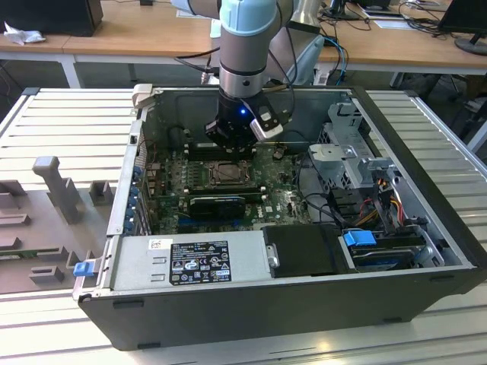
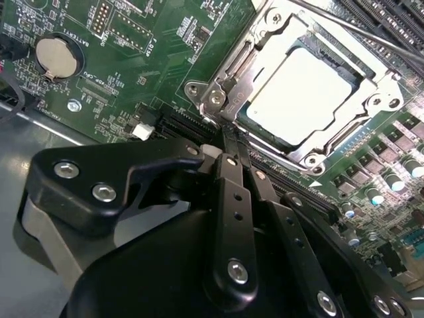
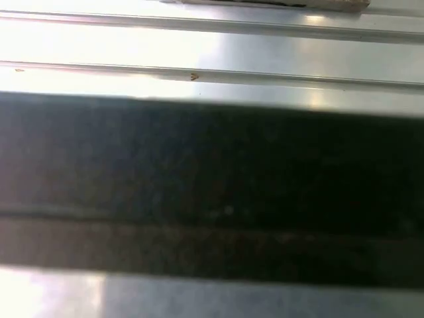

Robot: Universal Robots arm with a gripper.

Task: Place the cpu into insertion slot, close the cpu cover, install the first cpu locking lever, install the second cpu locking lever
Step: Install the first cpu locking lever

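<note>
We see the cpu point(image 2: 306, 94) seated under its closed cpu cover point(image 2: 262, 40), upper right of frame, gripper point(image 2: 232, 136) fingers pressed together, holding nothing, just beside the socket.

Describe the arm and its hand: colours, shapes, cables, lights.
The arm is a silver-grey tube with a pale blue joint cap and a dark ring at the wrist. Black cables run alongside it. Below sits a black wrist block with a small blue light and a white-and-black camera module clipped on one side. In the second wrist view the hand is matte black, with rounded housings, slim linked fingers and silver screw heads.
</note>
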